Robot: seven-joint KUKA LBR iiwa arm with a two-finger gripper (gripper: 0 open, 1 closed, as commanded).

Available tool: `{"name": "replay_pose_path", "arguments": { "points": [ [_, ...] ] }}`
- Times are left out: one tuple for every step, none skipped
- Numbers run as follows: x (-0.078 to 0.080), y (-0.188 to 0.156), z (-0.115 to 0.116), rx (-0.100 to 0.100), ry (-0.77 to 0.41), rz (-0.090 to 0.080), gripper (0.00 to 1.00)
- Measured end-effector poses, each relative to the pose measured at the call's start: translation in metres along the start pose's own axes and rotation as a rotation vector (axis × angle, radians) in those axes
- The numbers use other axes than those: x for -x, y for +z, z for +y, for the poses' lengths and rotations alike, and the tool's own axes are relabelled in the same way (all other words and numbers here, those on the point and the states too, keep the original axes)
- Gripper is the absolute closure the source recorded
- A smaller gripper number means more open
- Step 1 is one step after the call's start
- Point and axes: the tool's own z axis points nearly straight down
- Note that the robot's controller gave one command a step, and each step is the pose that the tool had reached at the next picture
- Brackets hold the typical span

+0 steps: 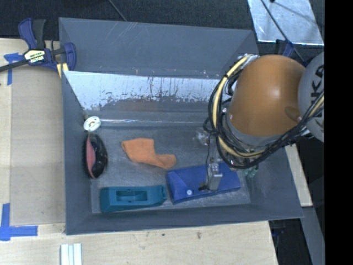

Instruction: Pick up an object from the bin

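The bin (154, 48) holds five loose things, one of each kind: one orange cloth (148, 152), one blue flat block (185, 185) to its lower right, and one teal case (132, 197) below it. Left of the cloth lie one black-and-pink oval thing (95, 155) and one small white ring (92, 123).

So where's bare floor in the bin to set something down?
Bare floor runs along the back wall, behind the orange cloth. The front is crowded: teal block, blue piece under the gripper. The left side holds a black oval.

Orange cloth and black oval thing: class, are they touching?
Apart. The camera view shows bare bin floor between the orange cloth and the black oval thing.
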Motion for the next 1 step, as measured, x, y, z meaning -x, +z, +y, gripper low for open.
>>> {"name": "replay_pose_path", "arguments": {
  "points": [
    [0.0016, -0.0042, -0.0001, 0.001, 0.002, -0.009, 0.00]
  ]
}}
